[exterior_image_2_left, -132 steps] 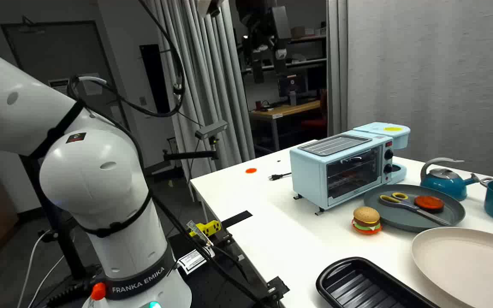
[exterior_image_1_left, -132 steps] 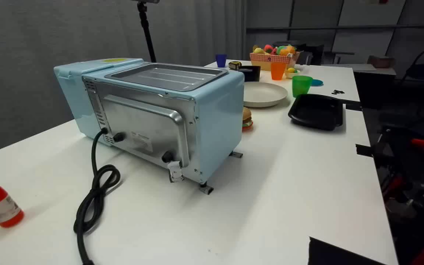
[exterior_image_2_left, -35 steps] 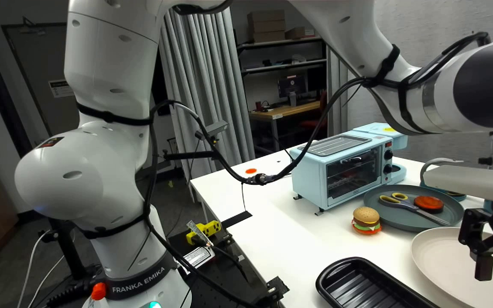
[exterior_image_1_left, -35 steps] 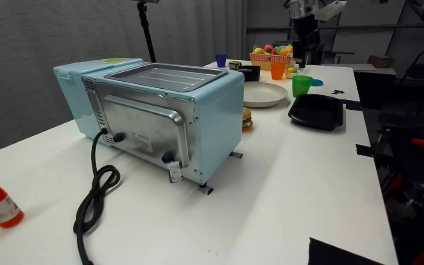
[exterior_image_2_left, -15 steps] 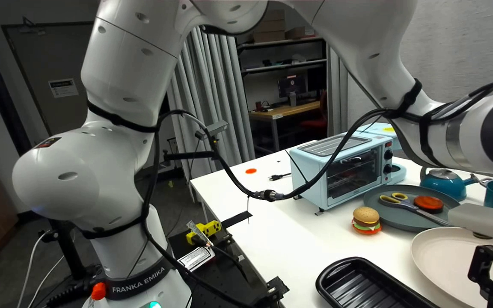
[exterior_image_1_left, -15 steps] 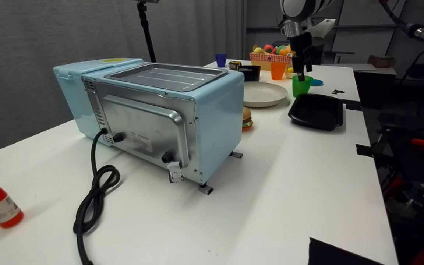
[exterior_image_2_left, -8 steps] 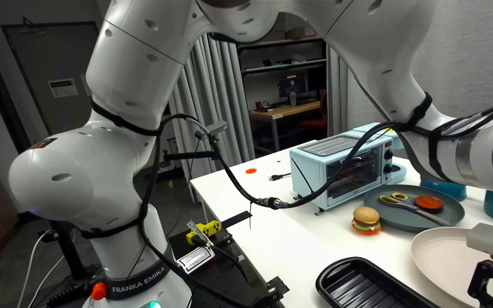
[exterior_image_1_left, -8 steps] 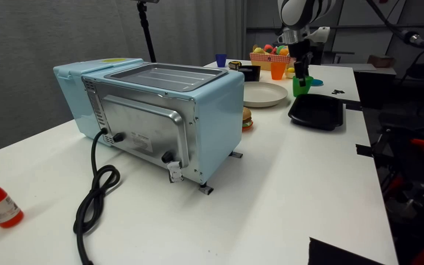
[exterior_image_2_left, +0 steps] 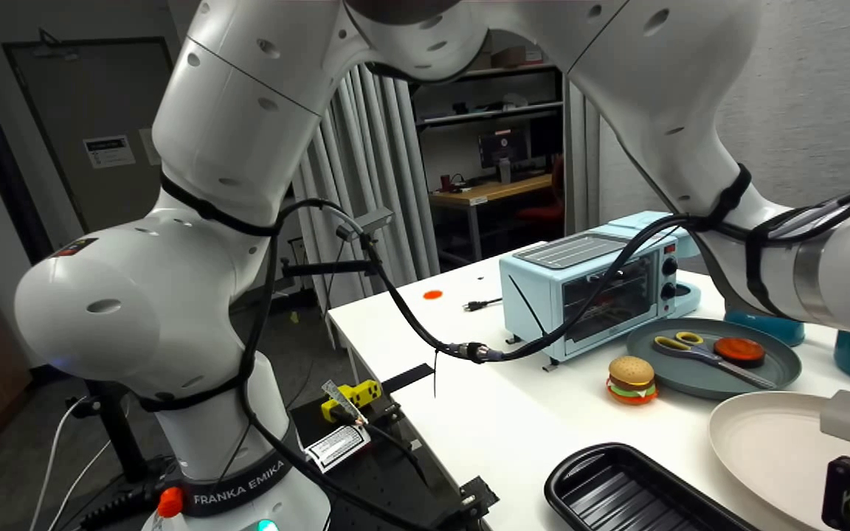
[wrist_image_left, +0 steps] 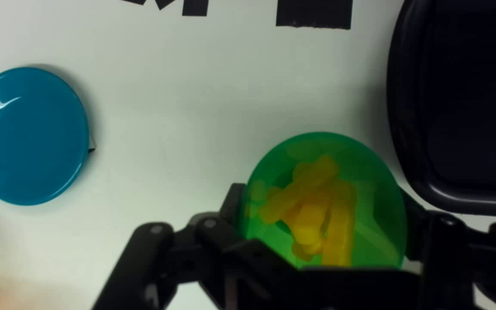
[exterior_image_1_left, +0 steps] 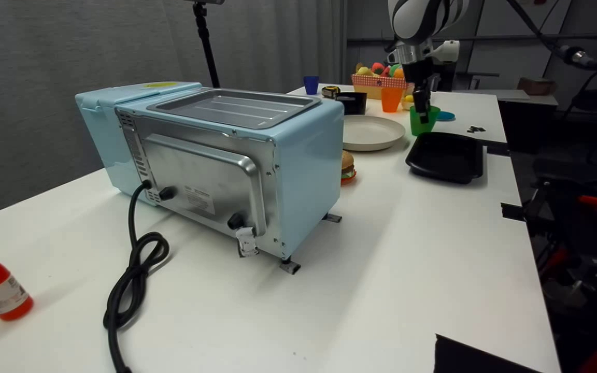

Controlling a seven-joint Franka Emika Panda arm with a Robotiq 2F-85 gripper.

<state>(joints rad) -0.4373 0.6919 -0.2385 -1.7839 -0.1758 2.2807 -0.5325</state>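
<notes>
My gripper (wrist_image_left: 323,213) has its black fingers (wrist_image_left: 233,202) against opposite sides of a translucent green cup (wrist_image_left: 366,245), shut on it. Several yellow-orange stick-like pieces (wrist_image_left: 306,215) lie inside the cup. In an exterior view the gripper (exterior_image_1_left: 423,111) reaches down at the cup (exterior_image_1_left: 417,129), which stands upright on or very close to the white table. One finger hides part of the cup there. Only a black part of the gripper shows at the right edge in an exterior view, where the cup is out of frame.
A black ribbed tray (exterior_image_2_left: 624,494) sits close beside the cup. A blue disc (wrist_image_left: 28,137), an orange cup (exterior_image_1_left: 392,99), a beige plate (exterior_image_2_left: 764,450) and a fruit basket (exterior_image_1_left: 376,85) are nearby. Further off stand a toy burger (exterior_image_2_left: 631,380) and a light-blue toaster oven (exterior_image_2_left: 587,287).
The arm has come in over the table and lowered to the green cup. In the last half second the fingers have closed on the cup, which has shifted slightly.
</notes>
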